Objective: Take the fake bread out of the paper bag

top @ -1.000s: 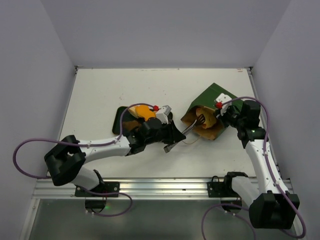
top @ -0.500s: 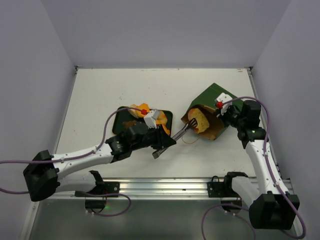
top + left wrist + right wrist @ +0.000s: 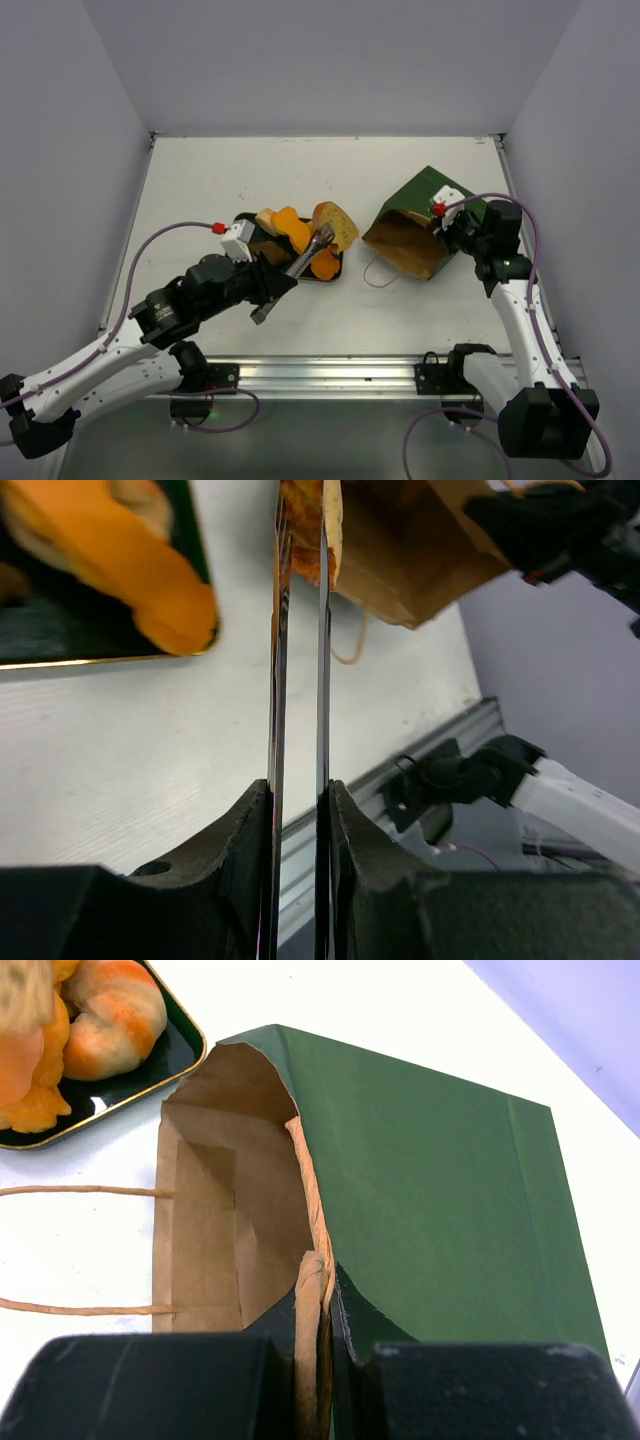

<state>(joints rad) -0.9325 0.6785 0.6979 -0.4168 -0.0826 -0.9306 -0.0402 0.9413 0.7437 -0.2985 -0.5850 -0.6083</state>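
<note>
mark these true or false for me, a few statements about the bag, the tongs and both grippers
1. The paper bag lies on its side, mouth toward the tray. True.
2. The right gripper is open, clear of the bag. False: it is shut on the bag's rim.
3. The left gripper holds metal tongs. True.
4. The tongs are empty. False: they pinch a bread slice at the tray's corner.
5. Bread shows inside the bag. False: the visible inside is bare brown paper.
</note>
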